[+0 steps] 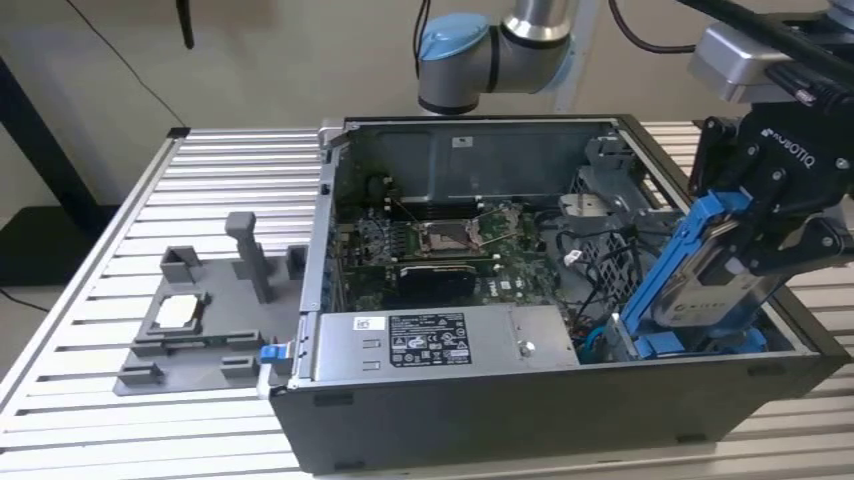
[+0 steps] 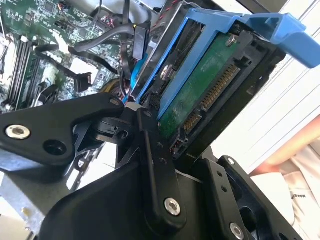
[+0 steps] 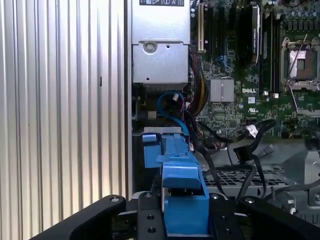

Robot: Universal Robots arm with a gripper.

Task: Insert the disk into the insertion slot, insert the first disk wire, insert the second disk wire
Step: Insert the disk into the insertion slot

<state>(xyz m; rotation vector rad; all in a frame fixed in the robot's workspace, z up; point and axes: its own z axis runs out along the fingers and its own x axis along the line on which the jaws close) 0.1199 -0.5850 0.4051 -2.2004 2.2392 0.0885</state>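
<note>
My gripper (image 1: 763, 245) is shut on the disk (image 1: 701, 285), a silver drive in a bright blue carrier. I hold it tilted at the open computer case's corner on the exterior view's right. Its lower end dips into the insertion slot (image 1: 617, 268), a dark perforated bay with blue tabs. In the second wrist view the disk's green underside and connector (image 2: 210, 85) sit between my black fingers (image 2: 152, 145). The first wrist view has the blue carrier (image 3: 182, 187) clamped in the gripper (image 3: 185, 215). Loose black wires with connectors (image 3: 245, 152) lie beside the bay.
The case (image 1: 534, 420) holds a motherboard with a square socket (image 1: 441, 238) and a grey power supply (image 1: 427, 340). A grey fixture with a small silver chip (image 1: 178, 312) sits on the slatted metal table (image 1: 80, 300) at the exterior view's left.
</note>
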